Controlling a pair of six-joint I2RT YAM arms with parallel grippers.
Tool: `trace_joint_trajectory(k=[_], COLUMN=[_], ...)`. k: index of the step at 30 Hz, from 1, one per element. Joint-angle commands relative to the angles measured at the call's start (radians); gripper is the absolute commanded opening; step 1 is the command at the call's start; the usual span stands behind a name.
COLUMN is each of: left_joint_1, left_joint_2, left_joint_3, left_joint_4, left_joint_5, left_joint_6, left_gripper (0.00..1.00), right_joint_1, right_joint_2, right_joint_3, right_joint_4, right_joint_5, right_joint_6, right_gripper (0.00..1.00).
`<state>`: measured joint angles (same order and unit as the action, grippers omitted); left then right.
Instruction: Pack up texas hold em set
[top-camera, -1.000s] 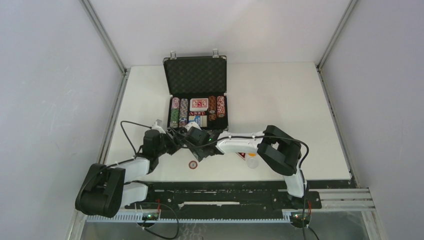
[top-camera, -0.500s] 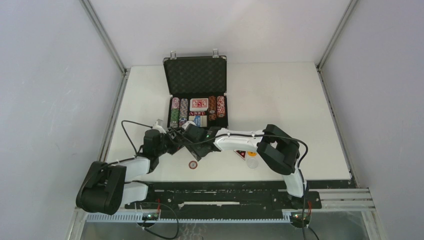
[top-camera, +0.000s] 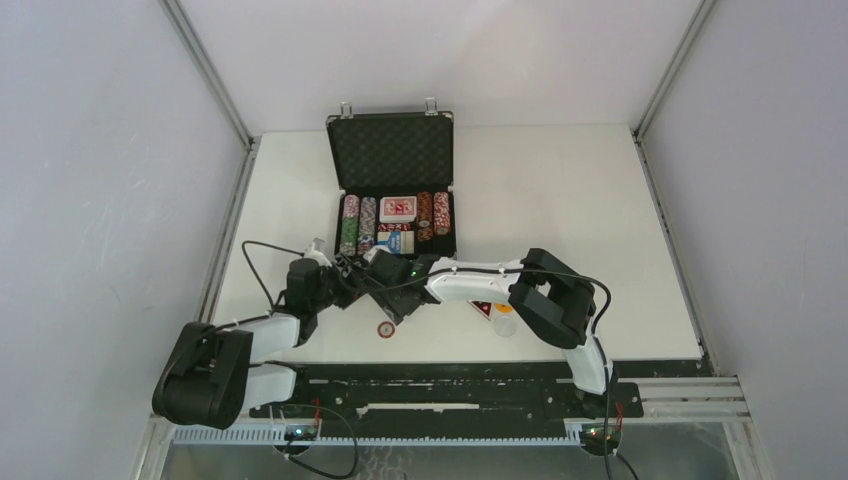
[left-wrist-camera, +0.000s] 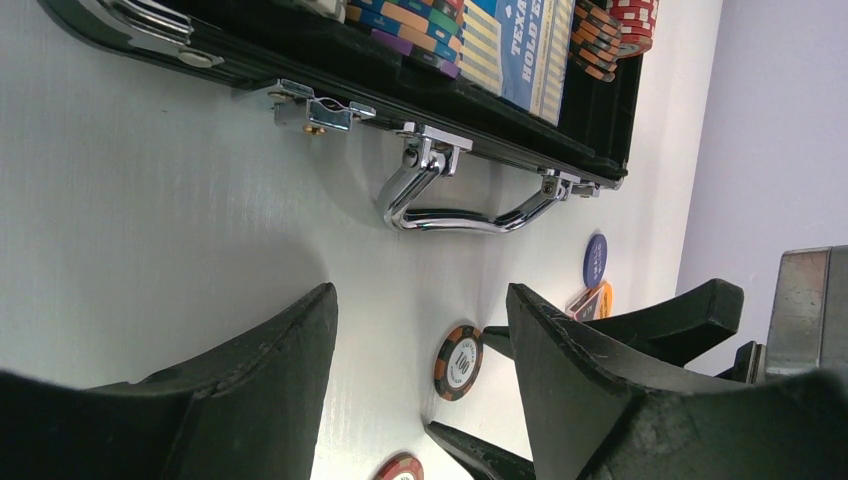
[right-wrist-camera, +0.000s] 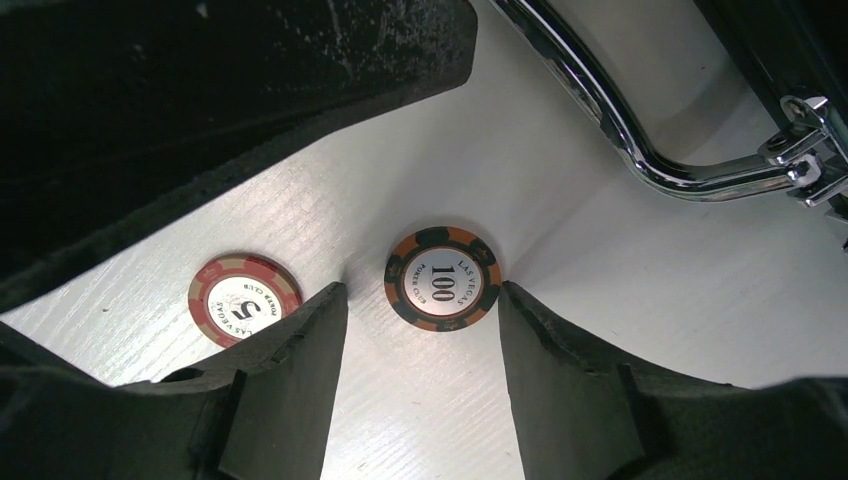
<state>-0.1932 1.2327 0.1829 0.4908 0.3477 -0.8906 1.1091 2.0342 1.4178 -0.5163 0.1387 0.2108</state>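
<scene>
Two round poker chips, an orange-and-black one marked 100 (right-wrist-camera: 443, 277) and a red one marked 5 (right-wrist-camera: 244, 298), are lying on the white table (top-camera: 560, 200) just before the open black silver-edged case (top-camera: 390, 150). The right gripper (right-wrist-camera: 418, 300) is straddling the orange-and-black one, fingers wide apart and holding nothing, while the left gripper (left-wrist-camera: 420, 300) is hovering open and empty near the chrome handle (left-wrist-camera: 455, 224). Seemingly a pickup is being set up, calling for a squeeze on that chip's rim and a lift into the case.

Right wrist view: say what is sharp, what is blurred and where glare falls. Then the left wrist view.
Right wrist view: the 100 chip is sharp, its print readable; the near fingers are dark and soft-edged; the metal handle carries bright glare streaks. Left wrist view: the handle glints too, and the table shows a pale sheen.
</scene>
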Motion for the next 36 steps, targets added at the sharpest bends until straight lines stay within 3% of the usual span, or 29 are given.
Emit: trace_joint_trajectory(k=[1,12,17,23,36], left_joint_1=[0.004,0.004,0.003,0.003,0.003], left_joint_2=[0.008,0.018,0.017,0.017,0.021], left_joint_3=[-0.008,-0.007,-0.008,-0.007,-0.007], left_joint_4=[0.021,0.021,0.021,0.02,0.023], left_joint_5=[0.017,0.014,0.014,0.014,0.016], left_joint_6=[0.008,0.012,0.012,0.013,0.013], left_gripper=[0.68,0.68,0.68,0.68,0.68], right_joint_1=[-0.004,-0.009,-0.02,-0.029,-0.023], right_joint_2=[0.036,0.053,0.057,0.069,0.065], right_joint_3=[0.017,0.021,0.028,0.046,0.037], right_joint_4=[0.021,0.021,0.025,0.021,0.024], right_joint_5=[-0.002,-0.006,-0.003,-0.007,-0.01], right_joint_6=[-0.017,-0.025,-0.024,-0.033,-0.031], right_gripper=[0.65,0.61,0.68,0.68,0.53])
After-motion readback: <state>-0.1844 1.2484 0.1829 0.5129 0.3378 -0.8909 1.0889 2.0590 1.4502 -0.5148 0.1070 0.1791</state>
